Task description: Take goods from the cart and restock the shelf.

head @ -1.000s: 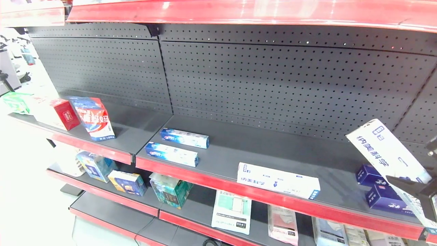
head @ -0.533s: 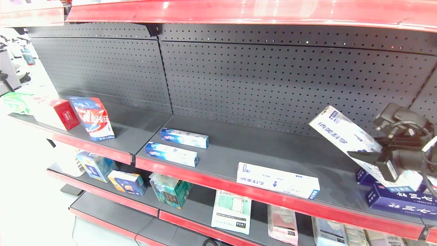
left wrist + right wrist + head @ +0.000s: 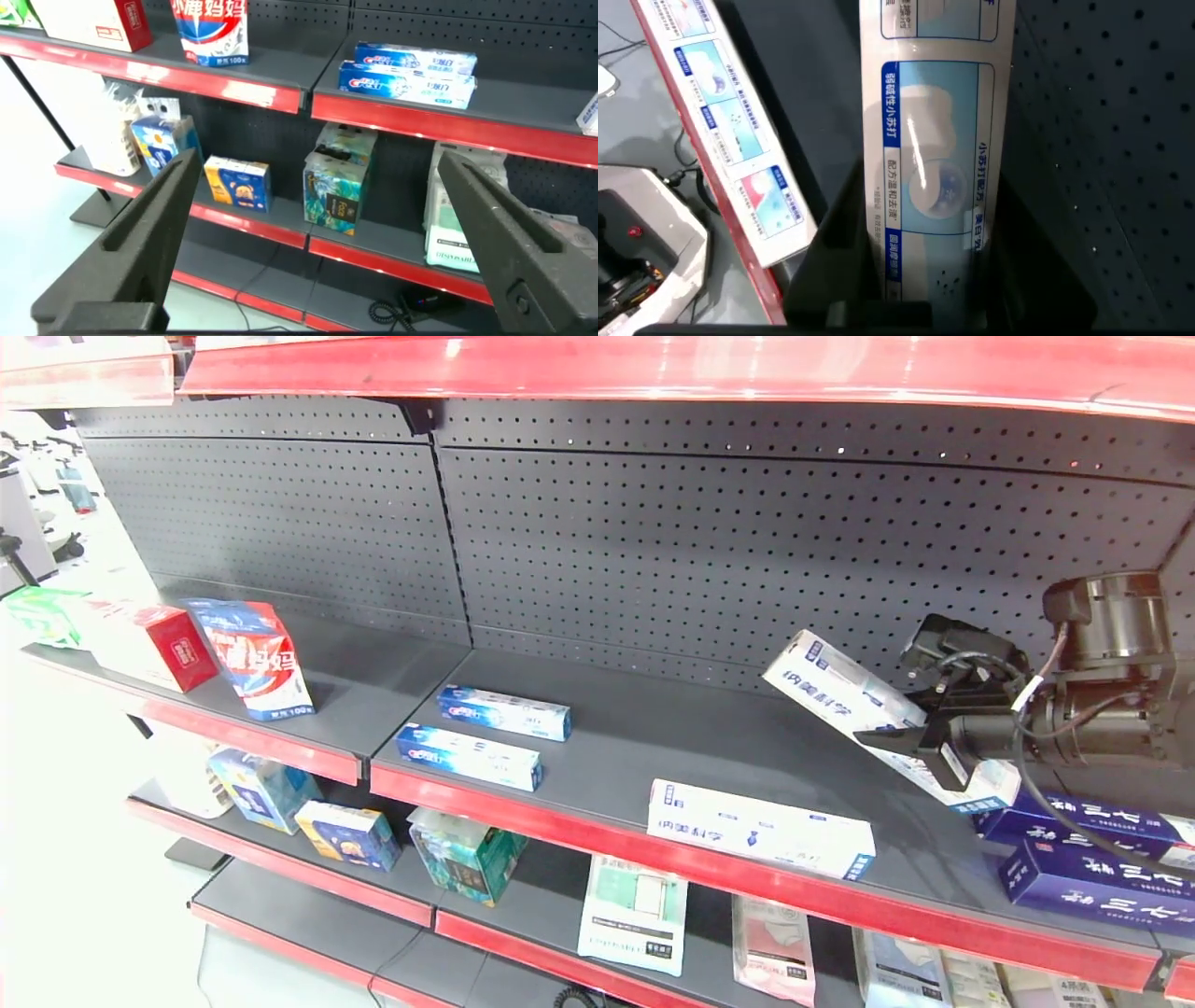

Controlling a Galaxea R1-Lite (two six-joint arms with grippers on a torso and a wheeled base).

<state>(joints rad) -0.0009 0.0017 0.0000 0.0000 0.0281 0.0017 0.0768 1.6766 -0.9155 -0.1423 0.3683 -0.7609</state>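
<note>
White with blue print and a blue end cap, the long carton [image 3: 831,686] is clamped in my right gripper [image 3: 920,747]. It is tilted, left end higher, at the right of the head view over the dark shelf [image 3: 672,737]. A matching carton [image 3: 761,828] lies flat at the front edge. My left gripper [image 3: 318,159] is spread wide, holding nothing.
</note>
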